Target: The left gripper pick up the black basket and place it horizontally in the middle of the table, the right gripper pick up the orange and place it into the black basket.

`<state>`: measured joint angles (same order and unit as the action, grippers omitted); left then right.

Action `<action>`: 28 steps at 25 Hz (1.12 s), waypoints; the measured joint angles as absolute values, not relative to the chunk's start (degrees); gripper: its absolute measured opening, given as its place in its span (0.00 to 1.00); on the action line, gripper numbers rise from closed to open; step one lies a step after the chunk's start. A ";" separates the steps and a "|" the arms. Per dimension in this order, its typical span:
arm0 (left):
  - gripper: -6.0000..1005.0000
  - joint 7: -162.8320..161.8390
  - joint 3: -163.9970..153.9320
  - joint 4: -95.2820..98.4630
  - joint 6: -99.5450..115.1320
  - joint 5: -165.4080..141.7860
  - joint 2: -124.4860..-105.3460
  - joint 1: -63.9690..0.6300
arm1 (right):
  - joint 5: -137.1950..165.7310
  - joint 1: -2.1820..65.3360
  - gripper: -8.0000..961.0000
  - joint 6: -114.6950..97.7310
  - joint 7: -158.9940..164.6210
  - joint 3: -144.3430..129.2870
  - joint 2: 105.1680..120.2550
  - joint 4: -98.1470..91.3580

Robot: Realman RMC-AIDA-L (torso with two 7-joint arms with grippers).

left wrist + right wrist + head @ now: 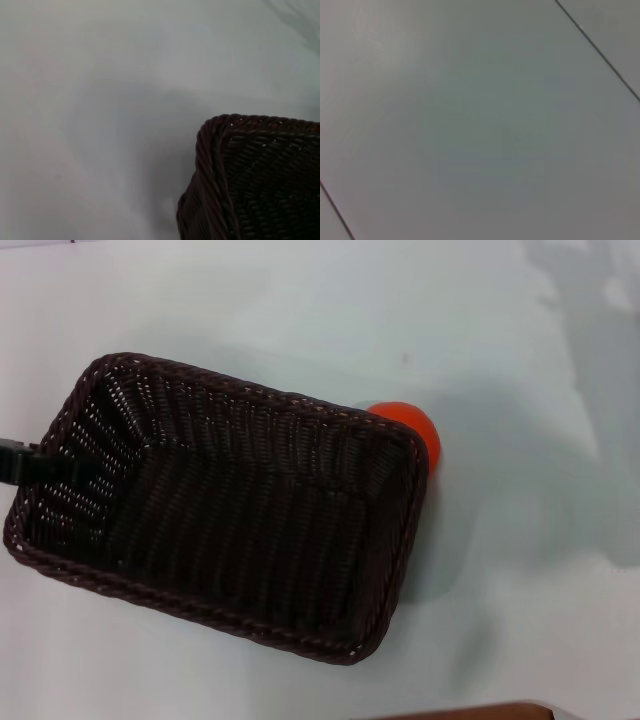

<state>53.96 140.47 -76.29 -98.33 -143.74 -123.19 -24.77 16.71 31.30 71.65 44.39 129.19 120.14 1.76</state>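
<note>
Jaws of the left gripper show only as a dark clamp-like piece at the left edge of the head view, set against the short left wall of the black basket, a large, deep, rectangular wicker-style basket, very dark brown-black, with a braided rim. They appear to be closing on that wall, though only one side of the clamp is visible. The left wrist view shows a rounded corner of the same basket over the plain white table, and none of that arm's own fingers.

The basket sits tilted, its long axis slanting from the table's far left toward its near right, roughly midway across the table. The orange, a small, smooth, round reddish-orange fruit, lies on the table just beyond the basket's far right corner, partly hidden by the rim; whether they touch is unclear.

The right gripper is out of view; its wrist camera sees only a blank grey surface.

I judge the first step to be in hand: picking up and placing the basket. The next move calls for closing the jaws on the wall, lifting the basket, turning it square to the table's edges, setting it down, and releasing, taking care not to knock the orange.
</note>
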 joint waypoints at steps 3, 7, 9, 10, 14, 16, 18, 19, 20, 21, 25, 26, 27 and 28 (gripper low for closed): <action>0.62 53.67 139.60 -75.35 -97.89 -144.08 -123.29 -25.23 | 16.70 31.28 0.96 71.07 44.38 129.41 120.07 1.83; 0.59 52.95 138.33 -75.10 -97.77 -144.16 -123.22 -25.53 | 16.69 31.28 0.96 70.87 44.31 129.82 120.06 1.95; 0.58 52.69 138.33 -74.64 -97.67 -144.18 -122.99 -25.90 | 16.69 31.28 0.96 70.72 44.22 130.29 120.06 2.07; 0.57 52.66 138.35 -74.40 -97.58 -144.19 -122.90 -26.03 | 16.69 31.29 0.96 70.53 44.21 130.53 120.05 2.16; 0.50 52.49 138.27 -74.18 -97.21 -144.23 -122.81 -26.32 | 16.69 31.30 0.96 69.91 44.23 131.01 119.91 2.36; 0.45 52.12 138.24 -74.18 -97.19 -144.24 -122.85 -26.44 | 16.70 31.38 0.96 69.55 44.16 131.27 119.86 2.41; 0.41 51.58 138.27 -74.17 -97.16 -144.24 -122.87 -26.56 | 16.70 31.55 0.96 69.15 44.05 131.49 119.87 2.49; 0.39 51.33 138.29 -74.17 -97.19 -144.24 -122.87 -26.61 | 16.70 31.65 0.96 68.90 43.99 131.55 119.86 2.54; 0.37 51.20 138.33 -74.17 -97.32 -144.21 -122.85 -26.66 | 16.70 31.72 0.96 68.64 43.96 131.55 119.87 2.61; 0.34 51.10 138.41 -74.18 -97.47 -144.14 -122.85 -26.70 | 16.70 31.78 0.96 68.32 43.93 131.56 119.87 2.72; 0.24 51.06 139.44 -74.52 -98.13 -142.82 -123.20 -26.40 | 16.70 31.90 0.96 67.69 43.96 131.58 119.88 3.14; 0.21 51.06 139.98 -74.55 -98.54 -142.10 -123.23 -26.26 | 16.70 31.87 0.96 67.67 43.97 131.58 119.88 3.17; 0.18 51.06 140.71 -74.56 -99.04 -141.10 -123.25 -26.09 | 16.70 31.80 0.96 67.67 43.97 131.58 119.88 3.17; 0.18 51.06 141.75 -74.59 -99.60 -139.96 -123.25 -26.03 | 16.70 31.70 0.96 67.67 43.96 131.59 119.88 3.17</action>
